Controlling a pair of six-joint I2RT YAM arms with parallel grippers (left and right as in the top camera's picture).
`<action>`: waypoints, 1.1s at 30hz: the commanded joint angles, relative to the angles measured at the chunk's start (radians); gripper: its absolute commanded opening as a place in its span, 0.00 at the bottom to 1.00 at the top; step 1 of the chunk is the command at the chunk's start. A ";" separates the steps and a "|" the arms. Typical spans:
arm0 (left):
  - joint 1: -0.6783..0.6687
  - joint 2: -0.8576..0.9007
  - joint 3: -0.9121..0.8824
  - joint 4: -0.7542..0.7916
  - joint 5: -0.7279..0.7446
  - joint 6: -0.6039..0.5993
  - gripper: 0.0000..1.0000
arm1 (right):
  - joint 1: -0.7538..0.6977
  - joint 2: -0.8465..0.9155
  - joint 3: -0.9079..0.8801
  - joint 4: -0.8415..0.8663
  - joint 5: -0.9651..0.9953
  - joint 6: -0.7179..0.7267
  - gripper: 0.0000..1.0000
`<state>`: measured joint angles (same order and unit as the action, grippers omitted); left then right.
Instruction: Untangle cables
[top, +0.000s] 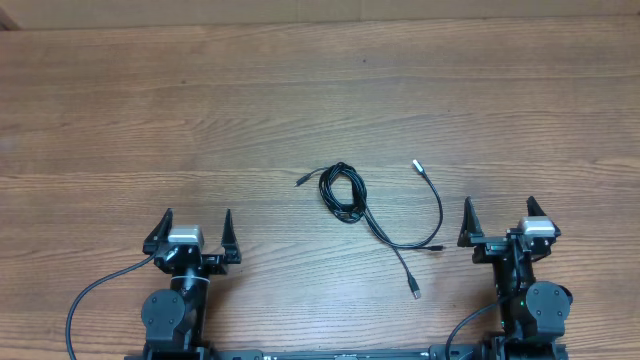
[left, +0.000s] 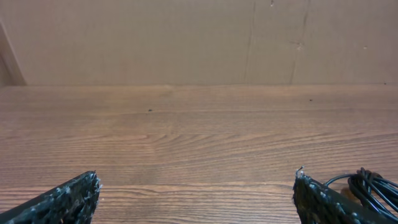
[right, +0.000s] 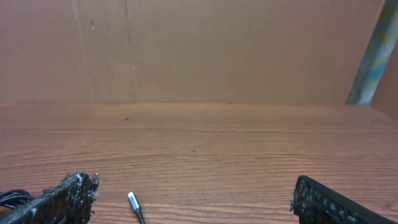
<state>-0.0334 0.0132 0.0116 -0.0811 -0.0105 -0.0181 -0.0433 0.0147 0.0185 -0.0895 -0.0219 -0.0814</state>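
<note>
The cables (top: 345, 195) lie in the middle of the counter (top: 150, 100), a small coil with loose ends, perhaps knotted. The left hand (top: 197, 218) and the right hand (top: 500, 215) are both released wide, grasping nothing.

Cables (top: 372, 207) mid-table (top: 300, 90), left claw (top: 196, 222) well left, right claw (top: 500, 214) near right

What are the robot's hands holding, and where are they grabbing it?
Nothing. The left gripper and the right gripper are both open and empty. The cables lie untouched on the table.
</note>
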 joint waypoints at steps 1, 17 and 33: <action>-0.005 -0.009 -0.007 0.004 0.008 0.022 0.99 | 0.003 -0.012 -0.011 0.006 0.002 0.002 1.00; -0.005 -0.009 -0.007 0.006 0.028 0.041 1.00 | 0.003 -0.012 -0.011 0.006 0.002 0.002 1.00; -0.006 0.016 0.318 -0.306 0.106 0.040 1.00 | 0.003 -0.012 -0.011 0.006 0.002 0.002 1.00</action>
<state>-0.0334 0.0139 0.2070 -0.3233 0.0254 0.0044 -0.0433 0.0147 0.0185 -0.0898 -0.0219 -0.0818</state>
